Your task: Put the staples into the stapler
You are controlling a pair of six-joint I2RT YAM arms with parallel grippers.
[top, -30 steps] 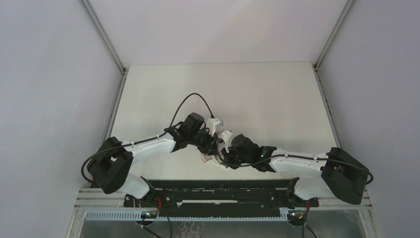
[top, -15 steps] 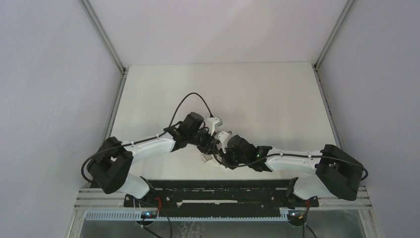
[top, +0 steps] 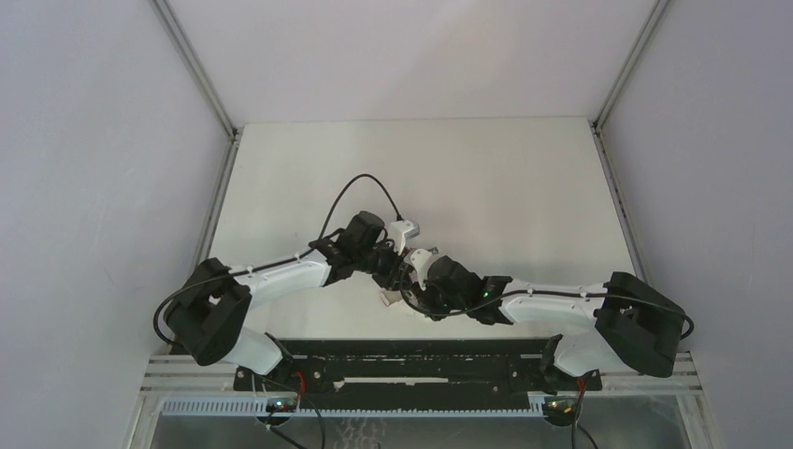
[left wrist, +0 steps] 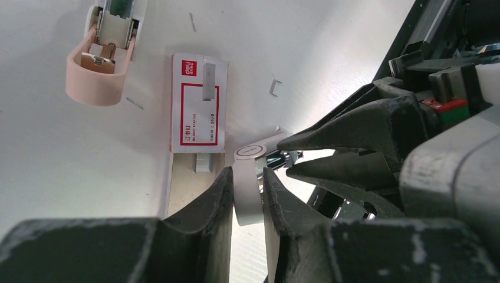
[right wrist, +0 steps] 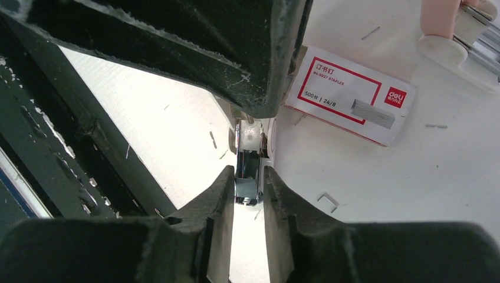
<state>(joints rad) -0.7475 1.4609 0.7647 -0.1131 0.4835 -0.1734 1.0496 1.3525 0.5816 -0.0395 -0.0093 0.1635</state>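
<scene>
While the pink stapler (left wrist: 97, 71) lay upper left in the left wrist view, next to the staple box (left wrist: 197, 103) on the counter (left wrist: 330, 47), the left claw (left wrist: 247, 172) was clenched on a white-and-metal piece (left wrist: 249, 203). The right claw (right wrist: 247, 171), barely parted, pinched its metal end.

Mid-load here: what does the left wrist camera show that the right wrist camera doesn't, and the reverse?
Only left wrist: a staple strip poking from the end of the staple box, and a close look at the left fingers pinching a white part.
Only right wrist: a close look at a metal piece between the right fingers.
Both: the staple box, the pink stapler, loose staples on the table, and the two grippers meeting.
</scene>
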